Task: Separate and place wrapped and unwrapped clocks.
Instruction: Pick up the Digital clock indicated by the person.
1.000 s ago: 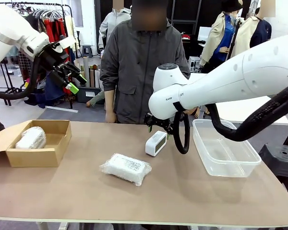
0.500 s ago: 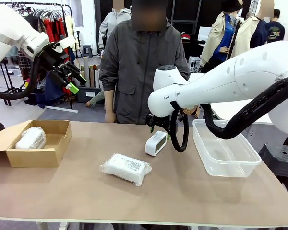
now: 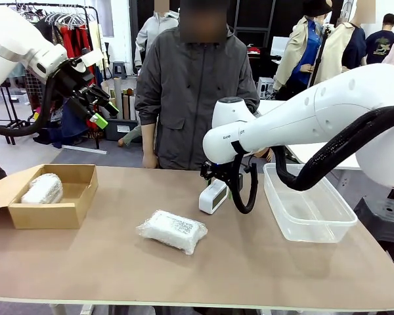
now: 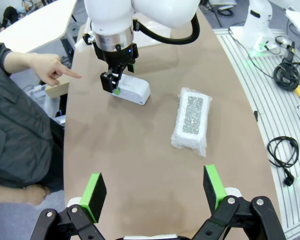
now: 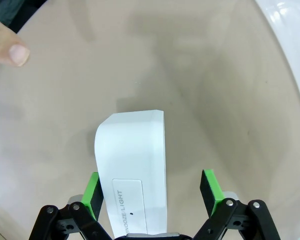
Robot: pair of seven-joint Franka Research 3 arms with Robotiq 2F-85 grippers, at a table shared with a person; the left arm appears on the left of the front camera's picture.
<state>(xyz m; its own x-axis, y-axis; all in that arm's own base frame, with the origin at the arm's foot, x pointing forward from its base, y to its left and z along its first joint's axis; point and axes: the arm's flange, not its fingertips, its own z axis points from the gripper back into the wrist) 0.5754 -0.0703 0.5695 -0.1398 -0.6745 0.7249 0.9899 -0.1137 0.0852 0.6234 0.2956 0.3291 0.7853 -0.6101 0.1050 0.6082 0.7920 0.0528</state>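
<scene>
Far left, inside the cardboard box [image 3: 46, 215]: rounder wrapped bundle [image 3: 43, 189]. Up above it, left gripper [image 3: 100, 108], spread wide, nothing in it. Mid-table, flat wrapped bundle [image 3: 172, 230], lying on its own. Next over, bare clock [image 5: 135, 165], smack between the fingers of the right gripper [image 5: 152, 192], fully spread, straddling, not clamped on. Just right of that, clear tub [image 3: 313, 231].

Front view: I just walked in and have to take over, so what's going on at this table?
The right gripper hangs over the bare white clock, jaws open on either side of it. The left gripper is raised at the left, open. The rounder wrapped bundle lies in the cardboard box, and the flat wrapped bundle lies mid-table. A clear tub stands at the right.
</scene>
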